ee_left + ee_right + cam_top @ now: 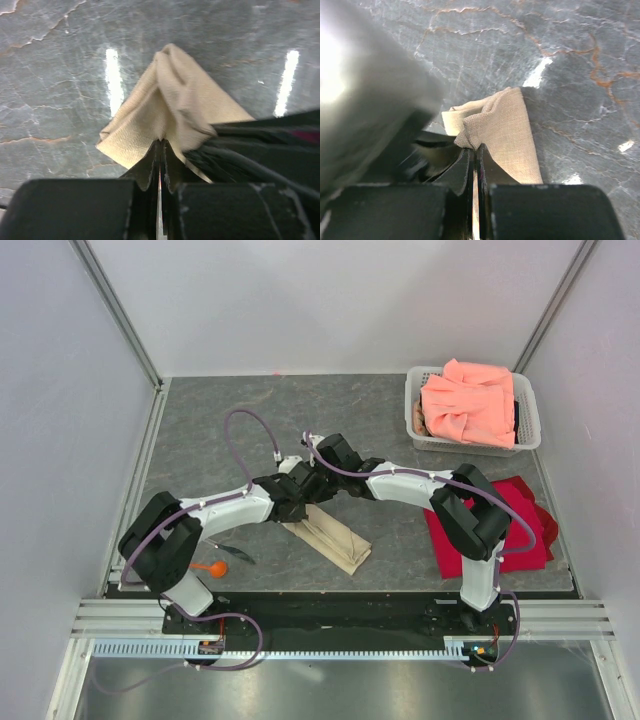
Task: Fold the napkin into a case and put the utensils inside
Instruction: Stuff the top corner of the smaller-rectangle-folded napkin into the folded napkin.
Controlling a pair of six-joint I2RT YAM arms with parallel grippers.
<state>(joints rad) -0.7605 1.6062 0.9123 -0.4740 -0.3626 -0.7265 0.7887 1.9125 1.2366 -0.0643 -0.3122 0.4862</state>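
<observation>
The beige-tan napkin (332, 537) lies folded into a long narrow strip on the table's near middle. My left gripper (298, 502) is shut on one edge of the napkin (170, 95), and my right gripper (318, 480) is shut on a fold of the napkin (506, 131) right beside it; both hold its far end lifted. The orange spoon (212, 566) lies at the near left, with the thin dark utensil (235, 552) just beyond it. Both are partly hidden by the left arm.
A white basket (412, 418) at the back right holds a salmon-pink cloth (470, 402). A bright red cloth (525, 530) lies at the right edge under the right arm. The two arms meet over the table's middle.
</observation>
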